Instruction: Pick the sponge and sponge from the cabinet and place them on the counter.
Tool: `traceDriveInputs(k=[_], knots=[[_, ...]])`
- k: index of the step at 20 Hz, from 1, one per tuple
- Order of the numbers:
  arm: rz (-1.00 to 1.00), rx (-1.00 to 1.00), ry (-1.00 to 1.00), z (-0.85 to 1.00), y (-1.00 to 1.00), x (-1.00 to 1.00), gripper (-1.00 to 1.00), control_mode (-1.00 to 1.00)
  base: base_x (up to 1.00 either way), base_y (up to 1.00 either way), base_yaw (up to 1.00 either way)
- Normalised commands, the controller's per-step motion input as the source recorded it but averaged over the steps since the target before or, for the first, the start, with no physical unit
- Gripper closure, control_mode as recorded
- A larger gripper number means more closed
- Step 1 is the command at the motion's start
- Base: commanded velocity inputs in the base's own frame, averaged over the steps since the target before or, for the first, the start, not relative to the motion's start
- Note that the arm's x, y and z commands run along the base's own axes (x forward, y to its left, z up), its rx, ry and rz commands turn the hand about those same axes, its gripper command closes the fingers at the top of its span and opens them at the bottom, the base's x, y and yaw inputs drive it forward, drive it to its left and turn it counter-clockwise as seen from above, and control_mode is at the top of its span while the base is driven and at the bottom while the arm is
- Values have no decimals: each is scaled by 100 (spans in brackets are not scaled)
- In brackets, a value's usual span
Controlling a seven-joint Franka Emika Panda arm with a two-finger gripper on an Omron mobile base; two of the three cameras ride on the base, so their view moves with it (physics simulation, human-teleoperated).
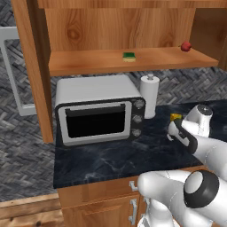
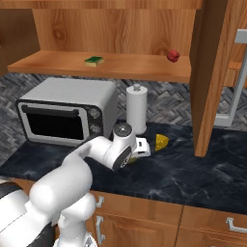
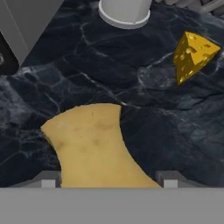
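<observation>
At the bottom centre of the hand view, the olive-yellow sponge (image 3: 94,146) lies on the dark marbled counter (image 3: 175,131) between the two finger tips (image 3: 168,178) of the gripper (image 3: 107,179), which stand wide apart on either side of it; the pictures do not settle whether the pads touch it, so whether it is gripped cannot be told. In the upper right of that view sits the yellow cheese wedge (image 3: 192,54), well apart from the sponge, and at the top centre the round base of the paper towel roll (image 3: 124,11). In the right base view the gripper (image 2: 140,147) is low over the counter (image 2: 193,176) at centre frame, with the cheese wedge (image 2: 162,142) just to its right and the paper towel roll (image 2: 136,110) standing upright behind it. The toaster oven sits at the left of the frame on the same slab; no writing can be read on it. Farther back, in the upper part of both base views, the open cabinet (image 1: 111,31) holds two things on its wooden shelf: the green-topped sponge (image 1: 129,56) near the middle and a small red fruit (image 1: 185,46) toward the right end, well apart from each other.
</observation>
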Motion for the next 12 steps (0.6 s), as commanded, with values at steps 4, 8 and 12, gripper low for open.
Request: traceDriveInputs(k=[4,8,12], knots=[[0,1,0,-26,0,25,100,-100,0,0,0],[0,1,0,-22,-3,26,100,-100,0,0,0],[0,2,0,-22,-7,18,100,-100,0,0,0]])
